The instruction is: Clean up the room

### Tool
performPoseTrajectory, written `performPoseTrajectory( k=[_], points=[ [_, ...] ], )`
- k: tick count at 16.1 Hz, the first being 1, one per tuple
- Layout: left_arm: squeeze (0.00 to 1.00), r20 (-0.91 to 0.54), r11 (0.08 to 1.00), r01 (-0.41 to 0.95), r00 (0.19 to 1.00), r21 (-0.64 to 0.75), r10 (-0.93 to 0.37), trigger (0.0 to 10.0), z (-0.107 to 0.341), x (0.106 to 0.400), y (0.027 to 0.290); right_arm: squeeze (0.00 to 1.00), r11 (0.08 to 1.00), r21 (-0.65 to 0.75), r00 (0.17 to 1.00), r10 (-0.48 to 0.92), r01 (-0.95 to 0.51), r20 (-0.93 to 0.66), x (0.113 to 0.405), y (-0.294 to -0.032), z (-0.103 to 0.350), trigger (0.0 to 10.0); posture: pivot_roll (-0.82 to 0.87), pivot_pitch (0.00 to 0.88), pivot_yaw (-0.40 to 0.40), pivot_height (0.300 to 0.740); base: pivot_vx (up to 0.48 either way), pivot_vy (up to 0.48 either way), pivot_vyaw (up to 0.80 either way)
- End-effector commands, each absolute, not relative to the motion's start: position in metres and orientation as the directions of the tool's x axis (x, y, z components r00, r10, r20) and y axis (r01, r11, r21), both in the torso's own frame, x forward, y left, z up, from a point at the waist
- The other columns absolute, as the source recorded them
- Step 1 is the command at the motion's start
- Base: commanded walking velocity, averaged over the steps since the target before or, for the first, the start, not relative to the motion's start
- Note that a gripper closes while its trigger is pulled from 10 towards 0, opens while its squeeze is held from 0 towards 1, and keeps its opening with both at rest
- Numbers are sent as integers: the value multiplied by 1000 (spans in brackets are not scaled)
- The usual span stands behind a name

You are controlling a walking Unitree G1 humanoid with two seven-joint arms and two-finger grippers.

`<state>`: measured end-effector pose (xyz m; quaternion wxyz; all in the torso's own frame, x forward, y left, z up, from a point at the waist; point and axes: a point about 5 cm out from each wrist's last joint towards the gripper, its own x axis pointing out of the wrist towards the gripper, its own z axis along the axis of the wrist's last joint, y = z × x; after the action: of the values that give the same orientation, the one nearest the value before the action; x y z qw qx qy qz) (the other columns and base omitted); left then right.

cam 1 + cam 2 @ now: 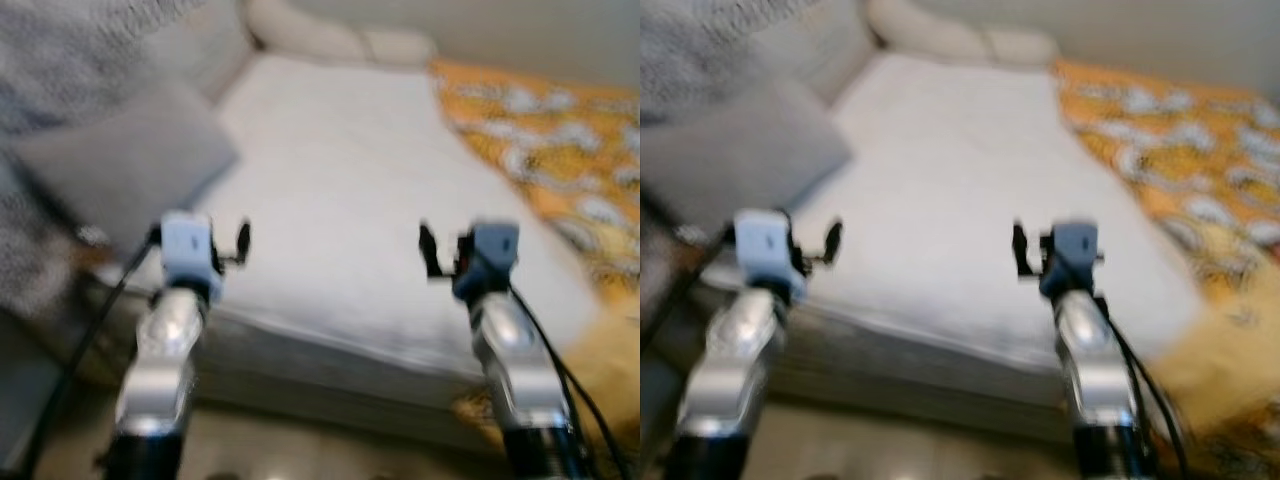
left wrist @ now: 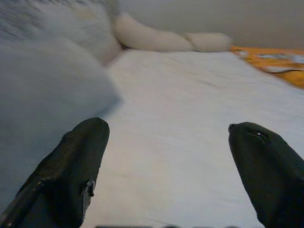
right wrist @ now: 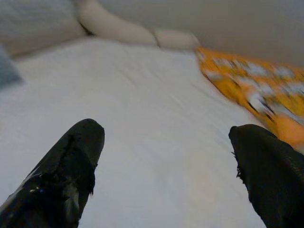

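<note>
Blurred approach to a white bed (image 1: 340, 190): both the left gripper (image 2: 166, 156) and right gripper (image 3: 166, 161) spread wide and empty, orange blanket (image 1: 560, 150) at two o'clock, probably next to straighten.

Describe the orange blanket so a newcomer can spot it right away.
Start at the white mattress ahead of the robot. Along its right side, from the far end down toward the right claw, lies the orange blanket. It is the one patterned, brightly coloured cloth; the cushions opposite are grey and white.
</note>
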<state>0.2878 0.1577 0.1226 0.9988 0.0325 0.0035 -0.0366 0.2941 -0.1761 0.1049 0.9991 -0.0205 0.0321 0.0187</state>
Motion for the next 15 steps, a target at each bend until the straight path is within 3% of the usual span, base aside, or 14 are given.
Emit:
performPoseTrajectory(
  k=[1,7,10,15],
  points=[
    [914,-9,994,73,997,83,-72,10000,124,289,158,0,999,-26,997,43,-45,-68,295,-177,106,10000,62,0,-66,740,0,-465,0],
    [914,-14,994,47,999,102,-45,10000,120,288,164,0,997,-23,995,66,-68,-80,295,-171,105,10000,66,0,-71,740,0,-472,0],
    [914,-13,994,43,999,103,-42,10000,120,288,164,0,998,-45,996,50,-54,-76,295,-171,105,10000,67,0,-71,740,0,-480,800],
    [910,-14,993,38,999,108,-37,10000,120,288,165,0,997,73,998,-4,8,-56,296,-175,106,10000,66,0,-63,740,0,-480,160]
  ],
)
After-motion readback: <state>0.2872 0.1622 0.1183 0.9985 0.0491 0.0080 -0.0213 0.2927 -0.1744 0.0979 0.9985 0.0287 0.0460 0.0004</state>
